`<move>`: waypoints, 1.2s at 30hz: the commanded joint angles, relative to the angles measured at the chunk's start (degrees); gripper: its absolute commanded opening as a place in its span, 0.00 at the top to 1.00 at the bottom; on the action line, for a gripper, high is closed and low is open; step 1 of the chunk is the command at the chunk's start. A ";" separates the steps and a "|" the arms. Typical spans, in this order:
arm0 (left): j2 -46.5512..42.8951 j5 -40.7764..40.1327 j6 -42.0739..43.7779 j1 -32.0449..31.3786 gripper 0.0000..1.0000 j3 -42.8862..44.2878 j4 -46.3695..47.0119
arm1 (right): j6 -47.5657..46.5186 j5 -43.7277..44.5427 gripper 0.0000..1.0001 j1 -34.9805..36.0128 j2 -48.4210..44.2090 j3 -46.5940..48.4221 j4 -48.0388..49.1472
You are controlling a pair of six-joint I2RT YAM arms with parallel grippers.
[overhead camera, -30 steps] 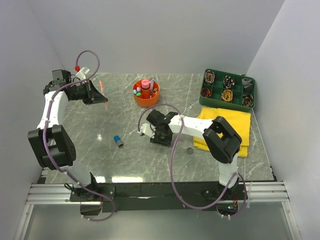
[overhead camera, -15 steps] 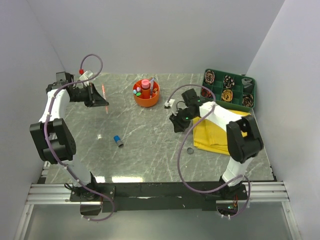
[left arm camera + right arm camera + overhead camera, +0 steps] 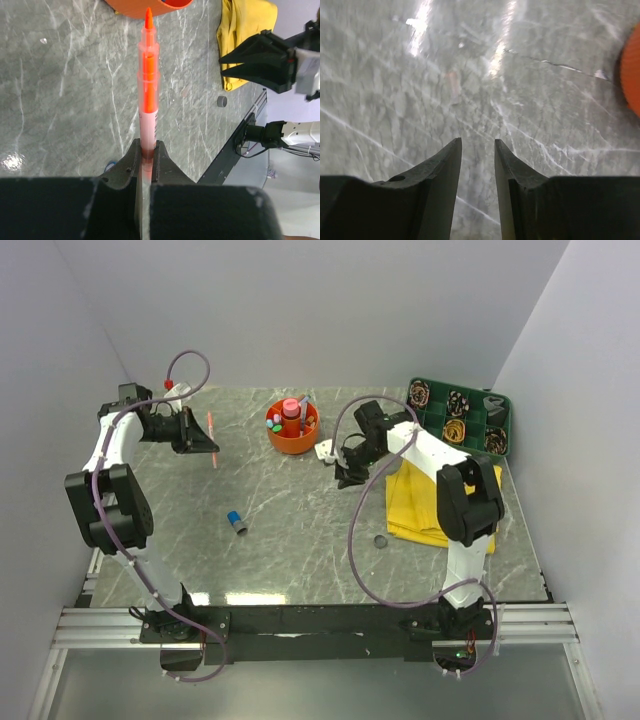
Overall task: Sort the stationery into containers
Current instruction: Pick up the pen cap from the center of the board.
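My left gripper [image 3: 203, 444] is shut on an orange-red marker [image 3: 212, 436] and holds it above the table's left side; in the left wrist view the marker [image 3: 148, 80] points toward the orange organiser [image 3: 150, 6]. The round orange organiser [image 3: 292, 426] holds a pink tube and several small items. My right gripper [image 3: 343, 480] is open and empty, just right of the organiser; its jaws stand slightly apart over bare marble [image 3: 477, 145]. A blue cap [image 3: 236, 521] lies at centre left. A dark disc [image 3: 380, 541] lies near the yellow cloth. The green tray [image 3: 457, 418] sits at the back right.
A yellow cloth [image 3: 445, 502] lies under the right arm at the right. The orange organiser's edge shows in the right wrist view [image 3: 632, 70]. White walls close in the left, back and right sides.
My right arm swung from the table's centre back and right toward the organiser and cloth. My left gripper shifted the marker slightly and turned it.
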 commanded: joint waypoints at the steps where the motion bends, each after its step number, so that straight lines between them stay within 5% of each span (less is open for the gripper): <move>1: -0.13 -0.76 1.17 -0.90 0.99 2.77 0.60 | -17.18 2.25 0.60 0.75 3.35 4.53 -8.56; 14: -2.50 -2.26 1.08 -2.14 0.98 0.13 1.31 | -5.78 12.71 0.62 10.24 10.75 13.23 -11.65; 36: -4.62 0.99 1.61 -1.96 0.98 -1.80 0.69 | 3.99 20.63 0.61 13.76 14.88 15.43 -7.95</move>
